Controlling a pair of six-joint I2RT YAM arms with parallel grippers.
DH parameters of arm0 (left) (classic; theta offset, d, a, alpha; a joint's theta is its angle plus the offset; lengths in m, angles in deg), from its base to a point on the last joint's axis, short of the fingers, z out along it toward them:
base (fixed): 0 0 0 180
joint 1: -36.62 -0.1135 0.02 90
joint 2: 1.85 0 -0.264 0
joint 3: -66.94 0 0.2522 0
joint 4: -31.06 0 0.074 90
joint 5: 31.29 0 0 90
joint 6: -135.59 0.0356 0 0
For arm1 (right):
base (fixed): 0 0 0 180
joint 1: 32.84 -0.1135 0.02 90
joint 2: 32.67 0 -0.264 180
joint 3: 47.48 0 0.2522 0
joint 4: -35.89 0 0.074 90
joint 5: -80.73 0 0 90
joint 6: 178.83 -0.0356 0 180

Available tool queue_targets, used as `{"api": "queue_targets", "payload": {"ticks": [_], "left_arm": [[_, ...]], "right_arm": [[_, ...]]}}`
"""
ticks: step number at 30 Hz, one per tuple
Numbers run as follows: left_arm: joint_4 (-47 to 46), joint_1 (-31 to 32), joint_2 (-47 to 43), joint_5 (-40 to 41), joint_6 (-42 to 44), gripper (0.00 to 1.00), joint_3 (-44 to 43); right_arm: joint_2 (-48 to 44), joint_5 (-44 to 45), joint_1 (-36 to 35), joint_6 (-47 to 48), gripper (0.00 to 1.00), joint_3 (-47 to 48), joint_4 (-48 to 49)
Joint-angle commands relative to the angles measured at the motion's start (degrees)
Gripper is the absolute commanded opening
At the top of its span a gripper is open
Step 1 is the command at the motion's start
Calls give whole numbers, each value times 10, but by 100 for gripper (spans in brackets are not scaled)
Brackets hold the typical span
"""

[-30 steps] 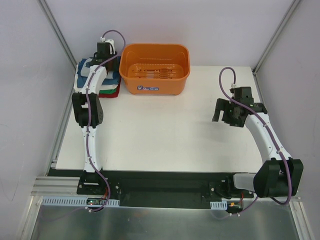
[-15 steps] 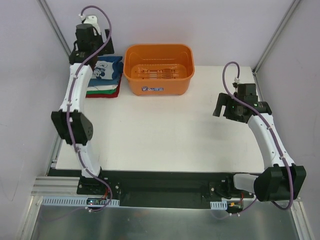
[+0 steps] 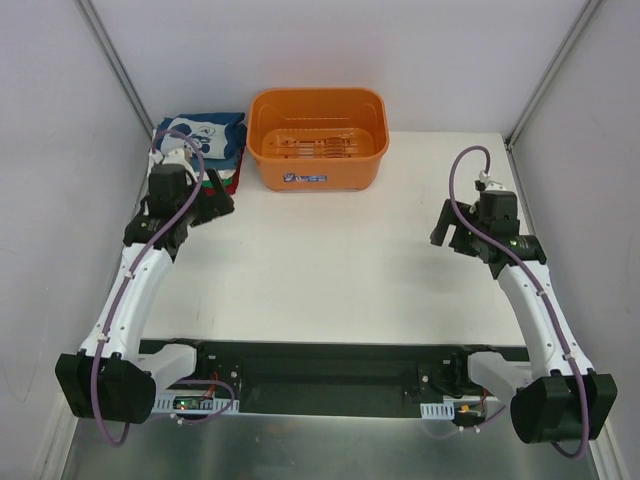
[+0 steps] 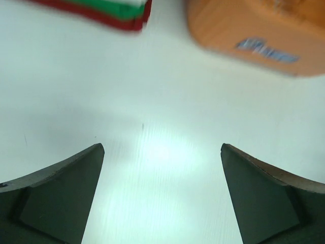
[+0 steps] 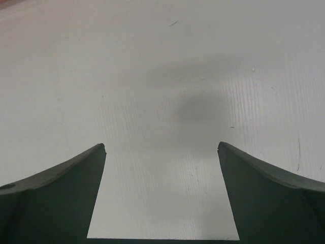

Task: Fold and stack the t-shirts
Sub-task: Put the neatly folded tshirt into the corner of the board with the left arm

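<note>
Stack: t-shirts (image 3: 205, 140), folded and piled at 11 o'clock on the table (image 3: 320, 260), tucked into the far-left corner, just beside the left wall of the basket.

Top layer: navy tee (image 3: 200, 133), white and light-blue print facing up.

Lower layers: green tee (image 4: 114, 6) lying on red tee (image 4: 127, 24), edges only, blurred, at 11 o'clock in the left wrist view; other layers too hidden to tell apart.

Basket: orange plastic basket (image 3: 300, 165), upright at 12 o'clock on the table, slotted floor showing inside, small label on the near wall; also seen blurred at 1 o'clock in the left wrist view (image 4: 254, 35).

Left gripper: left gripper (image 3: 213, 198) at 10 o'clock over the table, on the near side of the stack; released, jaws spread wide, nothing held, only bare white surface between them (image 4: 162, 193).

Left gripper and stack: overlapping the near edge of the pile from above; in the wrist view apart from it, cloth lying well beyond the fingertips.

Right gripper: right gripper (image 3: 445, 228) at 3 o'clock over the table, well apart from stack and basket; released, jaws wide, nothing grasped (image 5: 161, 193).

Under the right gripper: bare table with a soft grey shadow just beyond the fingertips.
</note>
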Motion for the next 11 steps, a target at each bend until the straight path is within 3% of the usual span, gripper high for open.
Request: {"api": "queue_targets", "payload": {"ticks": [1, 11], "left_arm": [[11, 10, -59, 20, -76, 99, 82], [10, 10, -57, 45, -80, 99, 75]], "right_arm": [[-24, 40, -2, -21, 97, -55, 45], [-22, 20, -2, -29, 97, -85, 103]]}}
